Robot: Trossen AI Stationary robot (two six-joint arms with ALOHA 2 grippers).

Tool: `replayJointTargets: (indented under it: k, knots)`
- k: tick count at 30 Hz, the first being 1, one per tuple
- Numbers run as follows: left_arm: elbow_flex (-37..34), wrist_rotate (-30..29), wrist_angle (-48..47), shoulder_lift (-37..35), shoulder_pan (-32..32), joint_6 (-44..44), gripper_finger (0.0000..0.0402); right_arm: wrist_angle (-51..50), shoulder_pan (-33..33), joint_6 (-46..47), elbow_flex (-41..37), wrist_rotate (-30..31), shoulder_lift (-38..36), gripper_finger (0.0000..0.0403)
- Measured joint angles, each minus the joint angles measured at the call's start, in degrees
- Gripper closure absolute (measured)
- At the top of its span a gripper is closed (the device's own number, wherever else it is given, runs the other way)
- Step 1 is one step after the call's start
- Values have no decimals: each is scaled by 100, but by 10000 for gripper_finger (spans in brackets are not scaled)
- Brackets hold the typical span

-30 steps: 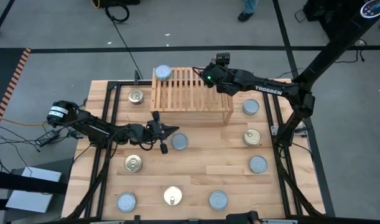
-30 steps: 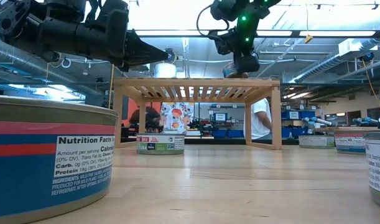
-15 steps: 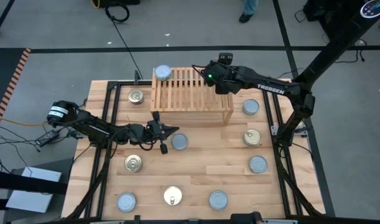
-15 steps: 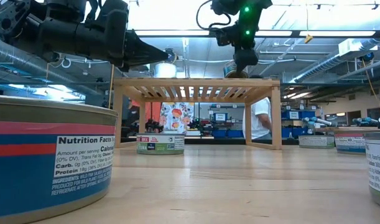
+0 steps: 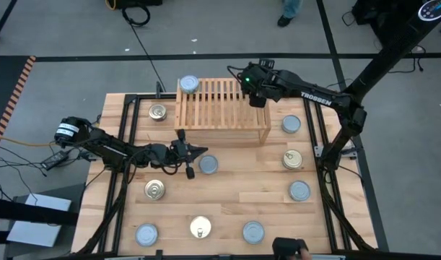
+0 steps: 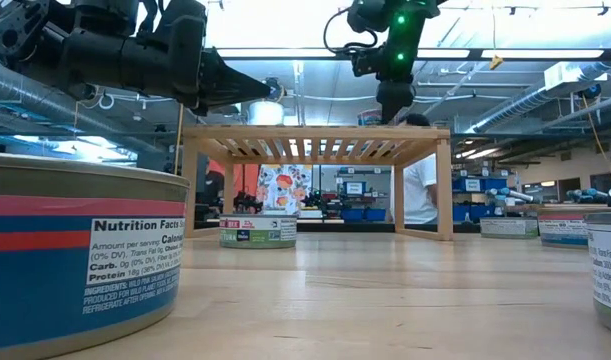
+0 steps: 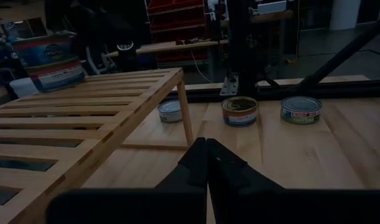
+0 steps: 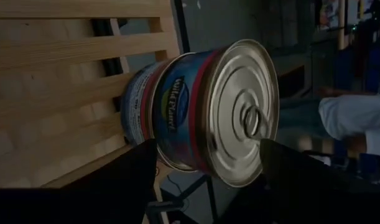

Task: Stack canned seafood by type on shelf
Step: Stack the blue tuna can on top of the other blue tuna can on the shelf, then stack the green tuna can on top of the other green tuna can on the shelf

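The shelf (image 5: 220, 105) stands at the table's far middle. A silvery pull-tab tin (image 8: 202, 112) sits upright on its slats (image 8: 53, 93) at the far right corner, lid up. My right gripper (image 8: 205, 155) is open at that tin, which shows between its part-open fingers. In the high view the gripper (image 5: 253, 92) hides the tin. A silvery tin (image 5: 189, 84) rests on the shelf's far left corner. My left gripper (image 5: 189, 155) is shut, hovering off the shelf's near left corner beside a silvery tin (image 5: 208, 165).
Tins lie spread over the table: golden ones (image 5: 157, 111), (image 5: 155, 189), (image 5: 200, 227), (image 5: 293, 159) and silvery ones (image 5: 146, 234), (image 5: 253, 231), (image 5: 299, 191), (image 5: 291, 124). A large tin (image 6: 80, 255) stands close to the low camera. A person's hand (image 5: 289, 249) shows at the near edge.
My right gripper has turned somewhat but has barely moved from its place. The silvery-lid tin stays on the shelf's far right corner.
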Motion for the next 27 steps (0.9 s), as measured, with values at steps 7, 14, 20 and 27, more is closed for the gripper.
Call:
replayJointTargets:
  k: [7, 14, 20, 27]
  knots:
    - [0, 0, -20, 0, 1, 0, 397, 155, -71, 127, 0, -30, 0, 110]
    - [0, 0, -39, 0, 2, 0, 397, 146, 103, 112, 0, 126, -50, 110]
    - [0, 0, -48, 0, 2, 0, 397, -53, 496, 300, 0, 458, -311, 110]
    - [0, 1, -59, 0, 0, 0, 396, -267, 1251, 1445, 0, 442, -630, 150]
